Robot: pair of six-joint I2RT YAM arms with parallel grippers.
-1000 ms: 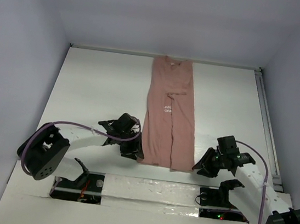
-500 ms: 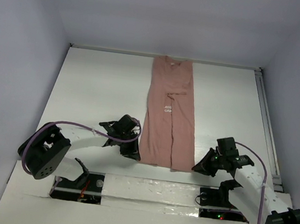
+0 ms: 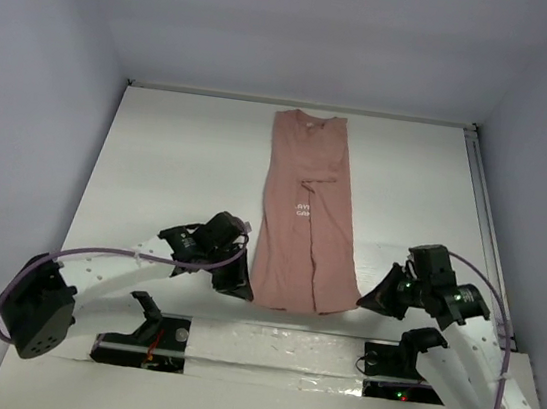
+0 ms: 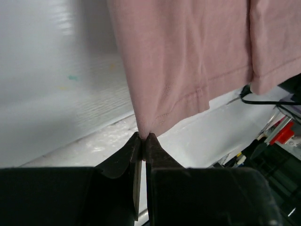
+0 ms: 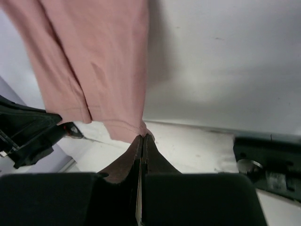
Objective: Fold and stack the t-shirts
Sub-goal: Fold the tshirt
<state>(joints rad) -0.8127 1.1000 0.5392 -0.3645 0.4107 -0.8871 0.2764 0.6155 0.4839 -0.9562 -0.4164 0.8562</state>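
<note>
A dusty-pink t-shirt [image 3: 307, 219] lies folded into a long narrow strip down the middle of the white table, with small white lettering at mid-length. My left gripper [image 3: 241, 286] is shut on the strip's near left hem corner. In the left wrist view the t-shirt [image 4: 188, 61] hangs up from the pinched tips of the left gripper [image 4: 144, 136]. My right gripper [image 3: 367, 300] is shut on the near right hem corner. The right wrist view shows the t-shirt [image 5: 94, 66] rising from the closed right gripper [image 5: 143, 137]. The near hem is lifted off the table.
The white table [image 3: 178, 162] is walled by pale panels at the back and sides. A metal rail [image 3: 487, 233] runs along the right edge. Both arm bases and their black mounts [image 3: 399, 365] sit at the near edge, with cables there.
Both grippers closed on the near hem corners. They then drew back toward the near edge and rose, lifting the hem and pulling the shirt slightly nearer.
</note>
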